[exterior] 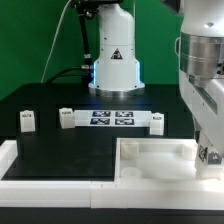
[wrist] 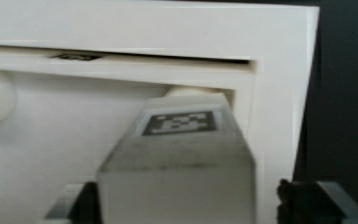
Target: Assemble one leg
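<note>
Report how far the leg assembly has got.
Done: one leg is off the table and at a corner of the square panel. In hand: the gripper is opening around it there; whether it is seated cannot be told. Left: fixing it in; three other legs stand loose near the marker board.

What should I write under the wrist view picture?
Robot jaws open around a white leg, marker facing the camera, against the white panel.

Fingers (wrist: 73,203) cropped by the wrist view's edge (tips unseen), grip on the leg (wrist: 181,122) indeterminable
</note>
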Available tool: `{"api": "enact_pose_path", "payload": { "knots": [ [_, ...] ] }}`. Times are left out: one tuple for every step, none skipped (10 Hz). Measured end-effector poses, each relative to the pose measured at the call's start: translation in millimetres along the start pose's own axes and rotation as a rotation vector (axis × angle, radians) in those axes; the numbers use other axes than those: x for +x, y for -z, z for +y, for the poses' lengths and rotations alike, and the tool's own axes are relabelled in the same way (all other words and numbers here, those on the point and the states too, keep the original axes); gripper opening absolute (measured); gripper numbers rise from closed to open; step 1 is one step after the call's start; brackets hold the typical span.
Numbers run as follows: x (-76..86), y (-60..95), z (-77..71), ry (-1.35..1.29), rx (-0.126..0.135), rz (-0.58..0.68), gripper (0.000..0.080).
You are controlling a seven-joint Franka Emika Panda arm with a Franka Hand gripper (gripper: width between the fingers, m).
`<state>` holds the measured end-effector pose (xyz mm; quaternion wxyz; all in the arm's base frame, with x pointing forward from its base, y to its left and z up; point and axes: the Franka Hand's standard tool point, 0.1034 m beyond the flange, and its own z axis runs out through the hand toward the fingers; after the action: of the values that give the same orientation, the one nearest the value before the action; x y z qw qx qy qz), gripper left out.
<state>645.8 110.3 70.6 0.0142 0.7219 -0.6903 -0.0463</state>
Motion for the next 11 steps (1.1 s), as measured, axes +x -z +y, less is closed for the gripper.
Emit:
{"api": "enact_pose_path", "payload": {
  "knots": [
    [-0.4,0.3,-0.1,0.038,0.0,0.0,0.0519],
    [-1.6,1.4,-0.7,0.144,0.002,-0.002,0.0622],
    [-5.2,0.7,-2.4,0.141,0.019,-0.003,0.0641],
    [-6.3,0.8,-3.5,0.235,0.033,0.001,0.0641],
    [-6.0,1.8,-3.5,0.419,0.04,0.006,0.0648],
    [-7.1,2.4,-3.1,0.569,0.039,0.011,0.0648],
    [-8.1,2.5,-3.1,0.7,0.037,0.021,0.0649],
    [-7.9,2.8,-3.4,0.836,0.033,0.034,0.0649],
    [-5.7,3.2,-4.4,0.996,0.032,0.044,0.0649],
    [-4.7,3.1,-4.5,1.109,0.028,0.049,0.0649],
    [-3.8,2.8,-4.4,1.188,0.025,0.051,0.0649]
  ]
}}
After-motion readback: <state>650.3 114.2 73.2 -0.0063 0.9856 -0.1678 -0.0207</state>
